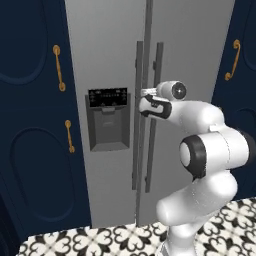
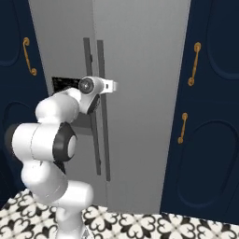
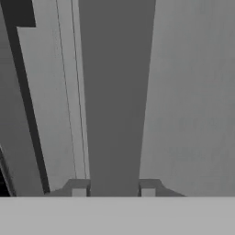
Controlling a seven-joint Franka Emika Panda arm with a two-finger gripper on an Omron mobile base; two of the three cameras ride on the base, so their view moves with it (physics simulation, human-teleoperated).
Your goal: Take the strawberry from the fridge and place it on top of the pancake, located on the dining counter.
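The light-grey fridge (image 1: 110, 50) stands straight ahead with both doors closed, its black-panelled dispenser (image 1: 107, 120) in the left door. My gripper (image 1: 146, 93) reaches forward at mid height to the pair of long dark handles by the door seam. In the hand view, a broad dark fridge handle (image 3: 114, 92) fills the whole gap between my fingertips (image 3: 79, 190), so the gripper (image 3: 113, 190) is shut on it. It looks like the right door's handle (image 2: 101, 140). The strawberry is hidden. The pancake and the dining counter are out of view.
Navy cabinets (image 1: 30, 150) with gold handles flank the fridge on both sides (image 2: 210, 140). A black-and-white patterned tile floor (image 1: 100, 242) lies in front. My own white arm (image 1: 210, 150) rises close to the fridge doors.
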